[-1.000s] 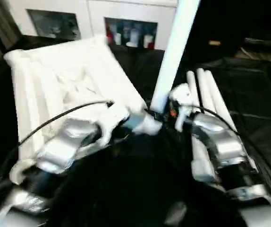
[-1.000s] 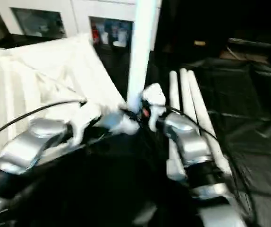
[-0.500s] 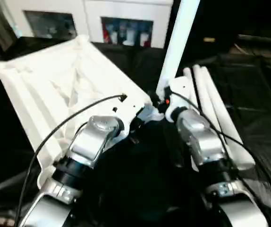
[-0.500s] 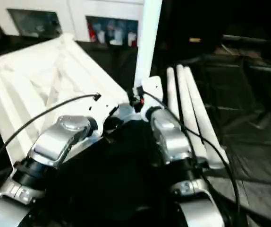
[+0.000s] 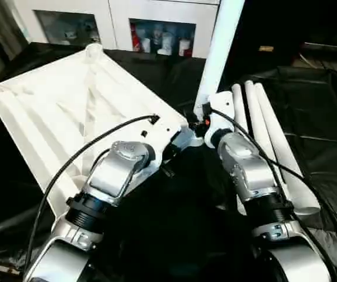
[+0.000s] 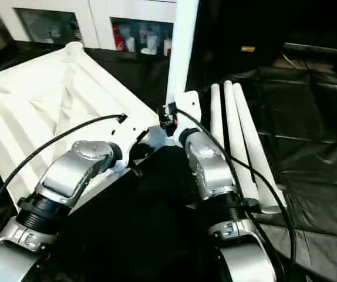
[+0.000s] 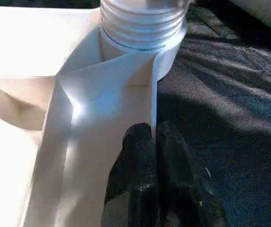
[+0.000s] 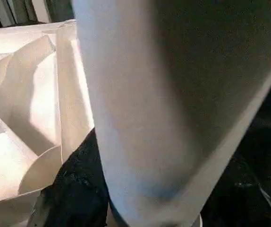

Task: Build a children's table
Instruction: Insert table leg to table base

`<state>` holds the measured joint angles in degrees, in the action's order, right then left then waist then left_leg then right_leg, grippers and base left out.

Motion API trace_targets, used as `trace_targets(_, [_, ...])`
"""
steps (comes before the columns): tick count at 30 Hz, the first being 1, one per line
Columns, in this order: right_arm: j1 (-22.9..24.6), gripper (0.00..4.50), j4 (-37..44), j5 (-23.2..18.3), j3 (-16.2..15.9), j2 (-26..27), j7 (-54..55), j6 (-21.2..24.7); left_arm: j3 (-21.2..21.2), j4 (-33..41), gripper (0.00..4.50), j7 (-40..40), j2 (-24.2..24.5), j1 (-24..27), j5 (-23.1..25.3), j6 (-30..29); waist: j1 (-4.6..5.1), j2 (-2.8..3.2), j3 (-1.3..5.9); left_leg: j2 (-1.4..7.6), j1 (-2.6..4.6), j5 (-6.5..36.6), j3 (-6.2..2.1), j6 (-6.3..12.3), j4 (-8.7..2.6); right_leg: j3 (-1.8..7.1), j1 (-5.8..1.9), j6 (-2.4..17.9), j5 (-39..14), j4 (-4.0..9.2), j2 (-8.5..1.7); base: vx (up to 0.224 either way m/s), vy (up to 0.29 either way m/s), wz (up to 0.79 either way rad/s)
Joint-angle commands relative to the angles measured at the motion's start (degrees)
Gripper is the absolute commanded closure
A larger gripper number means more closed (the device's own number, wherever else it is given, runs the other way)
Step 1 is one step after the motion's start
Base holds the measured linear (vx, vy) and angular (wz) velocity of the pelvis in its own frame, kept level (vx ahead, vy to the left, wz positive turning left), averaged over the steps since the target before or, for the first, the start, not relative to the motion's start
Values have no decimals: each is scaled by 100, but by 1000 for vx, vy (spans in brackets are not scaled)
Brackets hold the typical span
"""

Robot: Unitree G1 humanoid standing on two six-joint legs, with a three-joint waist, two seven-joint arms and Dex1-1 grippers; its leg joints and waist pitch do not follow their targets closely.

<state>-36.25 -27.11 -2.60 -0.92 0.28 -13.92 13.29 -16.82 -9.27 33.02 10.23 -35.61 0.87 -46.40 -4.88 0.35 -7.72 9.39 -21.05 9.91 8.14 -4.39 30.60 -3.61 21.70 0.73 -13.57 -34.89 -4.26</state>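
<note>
The children's table lies in parts on black cloth. Its white tabletop (image 5: pixel 68 111) rests upside down, ribs up. One white leg (image 5: pixel 218 53) stands upright in the near right corner socket, and its threaded end (image 7: pixel 142 23) sits in that socket. My right gripper (image 5: pixel 205 122) is shut on the leg's lower part; the leg (image 8: pixel 164 94) runs past a black finger (image 8: pixel 76 189). My left gripper (image 7: pixel 153 130) is shut on the tabletop's thin edge wall just beside that socket. Three more legs (image 5: pixel 268 141) lie side by side to the right.
White cabinets with bottles on a shelf (image 5: pixel 157 41) stand behind the work table. Black cloth (image 5: pixel 327 117) spreads to the right of the lying legs. A black cable (image 5: pixel 86 153) arcs over my left forearm across the tabletop.
The view has shifted and steadied. Both grippers stay at the same corner, the leg is still upright, and neither grip has visibly changed.
</note>
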Motion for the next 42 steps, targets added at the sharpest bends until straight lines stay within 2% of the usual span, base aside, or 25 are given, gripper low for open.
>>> trace_targets(1, [412,259,-750,-104,-492,387,-415,736,-180,20,450,10,-148,-197,-66,161,14,41,180,343,9,1193,-75,222,-406,349,-150,1046,-1406,570,-462,0,0,0])
trace_targets(5, [305,259,-885,-8,-448,333,-436,668,-187,25,450,88,-114,-191,-63,243,8,39,180,351,10,1242,-59,179,-415,351,-137,1003,-1549,584,-468,0,0,0])
trace_targets(6, [294,203,-868,-40,-415,330,-450,658,-186,30,450,101,-105,-187,-64,254,10,36,183,353,11,1261,-57,176,-417,353,-135,997,-1578,586,-467,0,0,0])
trace_targets(8, [279,203,-818,-73,-391,315,-487,654,-184,40,450,122,-91,-182,-65,270,10,39,187,355,2,1250,-57,160,-421,353,-135,991,-1551,585,-467,0,0,0])
trace_targets(10, [256,189,-725,-117,-374,293,-557,618,-186,73,450,173,-66,-166,-73,312,2,33,211,358,18,1164,-46,172,-402,361,-136,1001,-1391,574,-470,0,0,0])
trace_targets(12, [244,166,-667,-151,-358,286,-601,614,-187,93,450,197,-52,-155,-74,331,11,44,213,358,-1,985,-39,211,-394,346,-152,1071,-1037,538,-451,0,0,0])
trace_targets(14, [231,153,-591,-178,-340,267,-649,591,-192,128,450,234,-26,-138,-76,360,13,36,212,351,-5,938,-33,232,-387,343,-160,1098,-931,531,-448,0,0,0])
trace_targets(17, [158,121,-390,-281,-227,182,-795,525,-189,207,450,352,65,-82,-107,462,17,35,263,357,9,796,-10,281,-356,341,-186,1186,-624,492,-444,0,0,0])
trace_targets(20, [152,109,-258,-301,-211,121,-888,514,-184,234,450,417,110,-63,-107,573,24,34,263,356,-1,679,10,332,-342,330,-193,1259,-382,469,-436,0,0,0])
trace_targets(21, [174,87,-113,-328,-235,52,-1011,518,-173,261,450,471,148,-43,-119,607,19,24,277,352,0,575,19,363,-326,326,-210,1287,-267,454,-434,0,0,0])
trace_targets(23, [239,87,203,-386,-293,-102,-1259,583,-180,315,450,633,251,12,-151,781,4,23,302,348,-4,398,20,438,-294,322,-236,1302,17,426,-425,0,0,0])
trace_targets(24, [321,87,505,-426,-354,-278,-1509,637,-165,341,450,737,347,72,-177,878,14,17,351,334,-20,7,26,554,-240,312,-262,1370,718,342,-401,0,0,0])
trace_targets(25, [330,87,541,-430,-361,-299,-1542,644,-163,341,450,751,360,79,-180,893,13,21,354,327,-20,-97,28,604,-230,305,-256,1399,942,322,-390,0,0,0])
trace_targets(26, [367,87,652,-460,-381,-380,-1654,679,-163,366,450,813,408,111,-200,918,13,21,354,327,-20,-97,28,604,-230,305,-256,1399,942,322,-390,0,0,0])
trace_targets(27, [411,87,790,-495,-409,-487,-1802,723,-162,392,450,892,471,150,-222,968,10,12,400,300,-23,-420,38,766,-168,298,-273,1489,1627,246,-367,0,0,0])
trace_targets(28, [477,87,995,-547,-461,-677,-2059,796,-161,419,450,1026,579,206,-248,1108,6,6,426,292,-50,-663,32,903,-125,284,-283,1543,2064,192,-352,0,0,0])
trace_targets(29, [532,87,1128,-563,-498,-818,-2220,832,-144,443,450,1114,639,242,-289,1137,19,6,420,288,-70,-778,38,1011,-103,270,-269,1594,2302,164,-334,0,0,0])
trace_targets(30, [534,87,1134,-564,-500,-826,-2229,835,-144,443,450,1120,643,244,-290,1142,14,11,416,295,-70,-761,38,1035,-96,265,-267,1621,2314,159,-343,0,0,0])
trace_targets(31, [619,87,1333,-599,-547,-1081,-2529,930,-154,460,450,1321,792,299,-319,1310,15,13,413,305,-62,-706,41,1057,-92,266,-251,1649,2262,164,-351,0,0,0])
trace_targets(33, [695,87,1473,-573,-600,-1306,-2757,967,-153,499,450,1491,909,349,-362,1381,7,17,408,327,-62,-461,35,1073,-96,259,-263,1698,1863,181,-368,0,0,0])
trace_targets(37, [903,87,1811,-522,-827,-1891,-3430,1004,-157,725,450,2058,1195,501,-609,1711,-6,31,397,348,-47,-313,31,1060,-84,267,-244,1768,1461,194,-381,0,0,0])
trace_targets(42, [1039,87,2092,-613,-941,-2268,-3878,1056,-168,953,450,2500,1362,636,-809,1847,-14,34,412,366,-46,-306,39,1083,-60,280,-230,1855,1421,167,-392,0,0,0])
